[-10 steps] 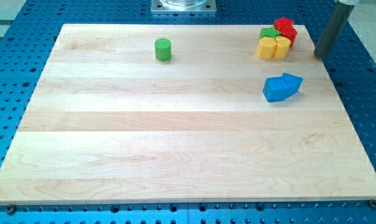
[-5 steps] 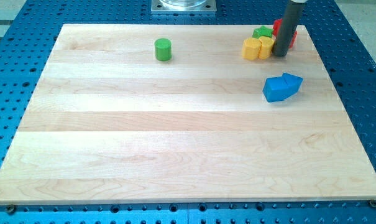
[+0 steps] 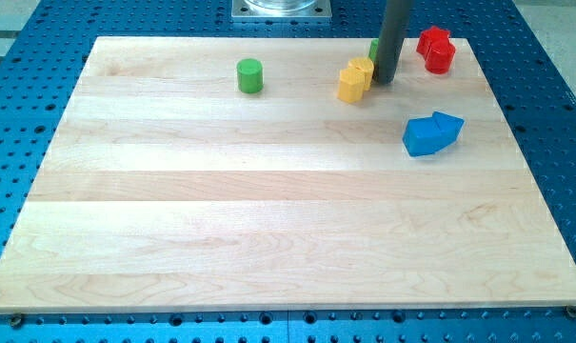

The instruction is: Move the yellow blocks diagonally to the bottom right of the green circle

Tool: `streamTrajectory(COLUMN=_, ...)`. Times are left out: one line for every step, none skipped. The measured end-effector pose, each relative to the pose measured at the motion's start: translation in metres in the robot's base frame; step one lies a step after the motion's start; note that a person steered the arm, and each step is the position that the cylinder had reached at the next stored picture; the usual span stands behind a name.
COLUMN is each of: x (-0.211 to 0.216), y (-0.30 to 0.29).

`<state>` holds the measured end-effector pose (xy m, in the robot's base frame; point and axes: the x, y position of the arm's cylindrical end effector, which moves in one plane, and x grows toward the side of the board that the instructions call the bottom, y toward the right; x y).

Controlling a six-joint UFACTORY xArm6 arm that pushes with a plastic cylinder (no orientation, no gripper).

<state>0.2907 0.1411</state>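
Two yellow blocks [image 3: 356, 79] lie together near the view's top, right of centre. My tip [image 3: 384, 80] sits right against their right side. The green circle [image 3: 249, 75], a short cylinder, stands to the view's left of them, about level with them. A second green block [image 3: 374, 49] shows only as a sliver behind the rod.
Two red blocks [image 3: 436, 50] sit together at the board's top right corner. Two blue blocks [image 3: 431, 132] lie touching below them, right of centre. The wooden board [image 3: 268, 219] rests on a blue perforated table.
My tip swept from off the board's right edge leftward. It pushed the two yellow blocks left, away from the red blocks, and the green block shifted left too.
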Motion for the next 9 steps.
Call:
streamTrajectory(x=0.008, y=-0.024)
streamTrajectory(x=0.006, y=-0.038)
streamTrajectory(x=0.003, y=-0.038)
streamTrajectory(x=-0.002, y=-0.037)
streamTrajectory(x=-0.033, y=-0.038)
streamTrajectory(x=-0.073, y=-0.04)
streamTrajectory(x=-0.076, y=-0.044)
streamTrajectory(x=-0.066, y=-0.065)
streamTrajectory(x=-0.02, y=-0.066)
